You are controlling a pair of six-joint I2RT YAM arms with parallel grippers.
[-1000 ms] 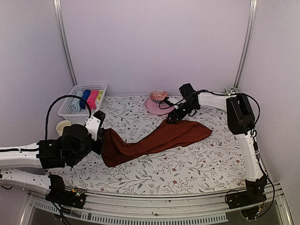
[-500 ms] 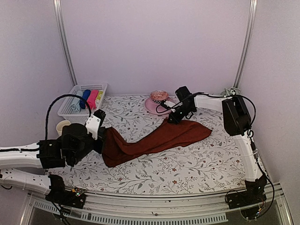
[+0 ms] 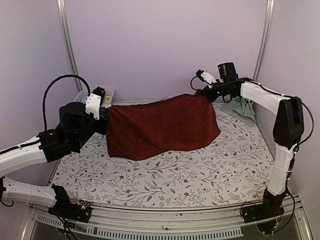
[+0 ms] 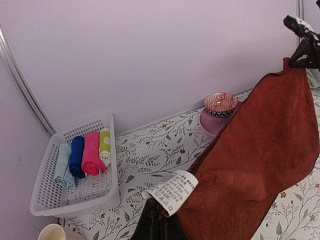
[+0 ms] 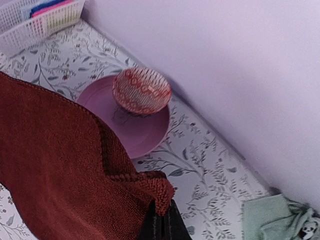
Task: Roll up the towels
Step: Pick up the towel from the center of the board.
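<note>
While both arms hold it up by its top corners, the plain dark red-brown cloth towel hangs spread like a curtain over the floral-covered bench. Its lower edge sags toward the cover, and whether it touches there cannot be told. The left end effector is clenched on the towel's left top corner, just beside a white printed care label. The right end effector is clenched on the right top corner, where the hem bunches. Behind the towel sits a round pink plate carrying a red-and-white patterned bowl. To the towel's right, apart from it, lies the crumpled pale sage green towel. Beyond the towel's left corner stands a white perforated plastic basket holding four rolled cloths: pale blue, dark blue, pink and yellow-green.
</note>
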